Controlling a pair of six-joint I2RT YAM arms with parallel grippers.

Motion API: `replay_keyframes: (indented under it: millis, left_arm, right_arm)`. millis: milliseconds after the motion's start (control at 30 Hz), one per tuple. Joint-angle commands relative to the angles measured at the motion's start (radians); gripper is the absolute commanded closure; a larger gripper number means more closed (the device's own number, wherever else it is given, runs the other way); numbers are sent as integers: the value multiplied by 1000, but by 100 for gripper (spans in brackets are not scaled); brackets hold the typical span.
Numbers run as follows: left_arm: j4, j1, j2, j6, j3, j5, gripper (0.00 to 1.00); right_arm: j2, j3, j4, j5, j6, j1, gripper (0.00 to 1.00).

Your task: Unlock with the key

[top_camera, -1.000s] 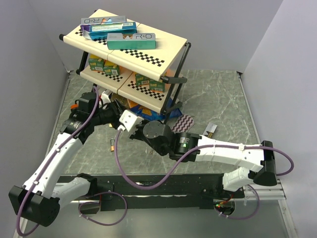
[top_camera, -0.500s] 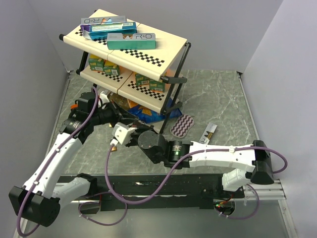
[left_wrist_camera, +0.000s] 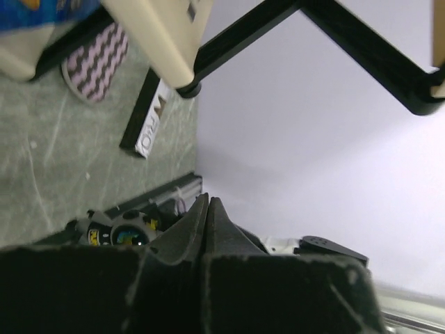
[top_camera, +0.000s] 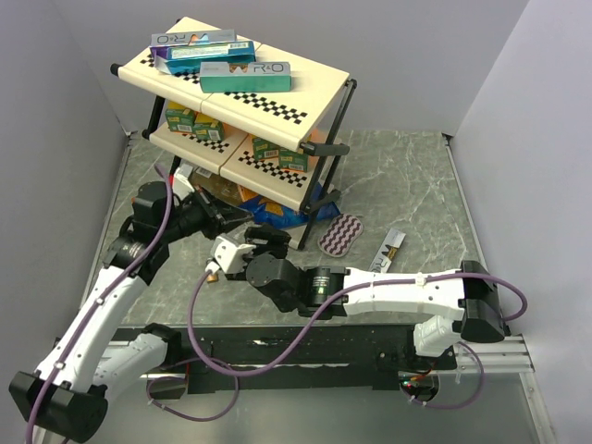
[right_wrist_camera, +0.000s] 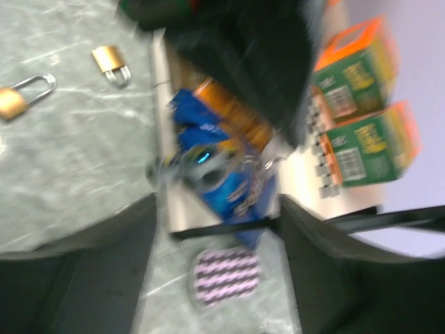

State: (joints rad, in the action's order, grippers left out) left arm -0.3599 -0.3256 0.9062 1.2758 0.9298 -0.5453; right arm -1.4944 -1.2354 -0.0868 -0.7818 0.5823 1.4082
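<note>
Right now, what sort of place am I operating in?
Probably a walled robot test cell, not a real shop: plain walls box in a marble-pattern table, and the small shelf rack carries checkerboard strips and staged boxes.

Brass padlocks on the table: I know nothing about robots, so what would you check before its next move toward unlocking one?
1. Left gripper shut: ok, fingers pressed together.
2. Key in it: cannot tell, none shows between the fingers.
3. Right gripper open: ok, jaws wide, nothing between them.
4. Two small brass padlocks with steel shackles free: ok, lying apart on the grey marbled table.
5. Padlock steadied for the key: not ok, neither gripper holds one.
6. Right wrist view sharp: not ok, blurred.
</note>
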Motion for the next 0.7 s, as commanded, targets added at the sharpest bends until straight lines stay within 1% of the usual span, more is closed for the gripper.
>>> replay_keyframes:
  millis: [0,33,67,100,133,167,200,233,267,300,333,367,400,433,467,533,600,667]
  left_arm:
    - [125,7,-47,-107,-6,93,99]
    - [156,7,-55,-159,-9,97,99]
    - [162,7,-70,-186,-9,111,99]
    - [168,7,-78,-220,-8,117,99]
    - [165,7,-85,-284,-8,122,99]
    - [171,7,-98,-318,-6,113,99]
    - [177,7,-104,-351,-5,96,99]
    - [194,7,-110,-407,-8,82,99]
    - [208,7,-128,-429,-14,65,99]
    - [225,7,-136,-447,-20,17,99]
    - [248,7,-145,-472,-29,-5,99]
    - [292,7,-165,-474,-49,-30,99]
    - [330,7,-176,-471,-61,-85,99]
    - [361,7,-184,-463,-89,-120,99]
    - [439,7,-193,-455,-98,-145,99]
    - [475,7,-196,-449,-105,-200,99]
    - [515,7,-184,-441,-103,-260,99]
    - [536,7,-170,-434,-97,-291,99]
  right_arm:
    - [81,-32,-163,59,-231,-17,18]
    - [110,-32,-183,87,-305,-24,17]
    - [129,-30,-215,114,-341,-35,15]
    - [146,-27,-225,178,-405,-58,14]
    - [184,-26,-234,215,-436,-73,14]
    - [203,-27,-257,257,-472,-90,14]
    - [221,-36,-270,379,-551,-113,14]
    - [262,-38,-278,441,-579,-177,15]
    - [285,-35,-275,522,-637,-208,16]
    - [308,-21,-251,597,-707,-247,16]
    - [345,-13,-236,741,-743,-308,17]
    - [362,-6,-220,787,-780,-339,20]
    - [390,8,-181,844,-839,-362,21]
    - [399,16,-162,942,-867,-383,23]
    - [407,20,-143,979,-898,-426,24]
    - [415,33,-84,1100,-981,-465,27]
    - [402,42,-39,1165,-1045,-494,29]
    - [387,34,5,1222,-1065,-499,32]
